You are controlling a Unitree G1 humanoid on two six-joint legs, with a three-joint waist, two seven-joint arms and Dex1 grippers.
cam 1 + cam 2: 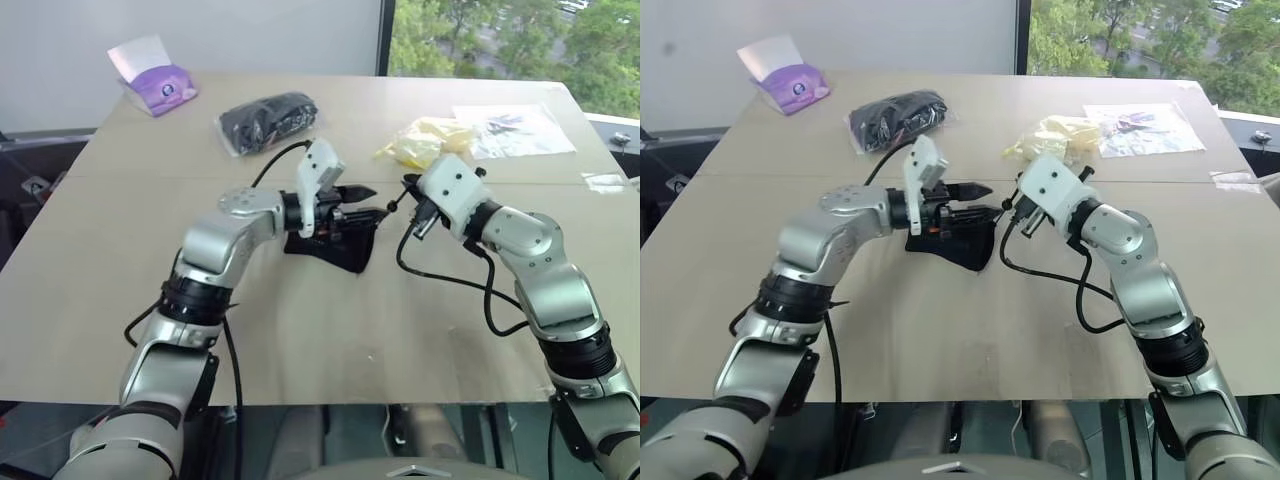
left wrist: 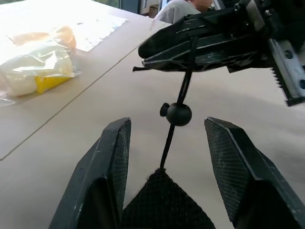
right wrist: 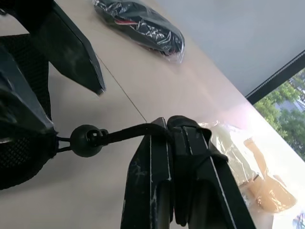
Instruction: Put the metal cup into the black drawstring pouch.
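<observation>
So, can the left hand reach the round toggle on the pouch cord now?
Probably yes. The left hand is open, and the toggle hangs just ahead of it, with nothing between. The right hand pinches the cord taut above the black drawstring pouch.

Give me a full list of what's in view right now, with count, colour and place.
pouch: one, black, table centre, between the grippers
cord with toggle: one, black, running from the pouch mouth to the right gripper
wrapped bundle: one, black in clear plastic, far centre
tissue pack: one, purple and white, far left
yellow bag: one, yellow in clear plastic, far right of centre
flat clear packet: one, far right
table: one, tan
left gripper: open, at the pouch
right gripper: shut on the cord
</observation>
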